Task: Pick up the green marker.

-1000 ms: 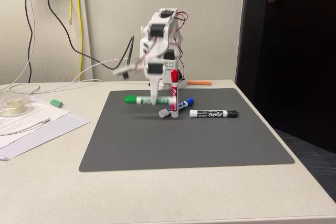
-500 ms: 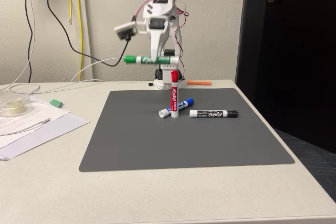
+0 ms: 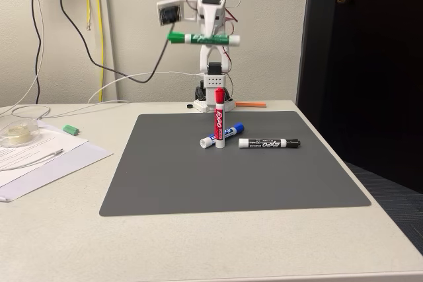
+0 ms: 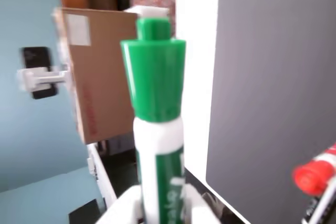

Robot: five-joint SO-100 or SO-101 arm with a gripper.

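High above the matte mat (image 3: 231, 176), the gripper (image 3: 206, 36) seemingly clamps the slim green marker (image 3: 201, 39).

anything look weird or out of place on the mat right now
One oddity: the red marker stands upright on its end on the grey mat, while the blue marker behind it and the black marker lie flat. The green marker is held level in the hand, well above the table.
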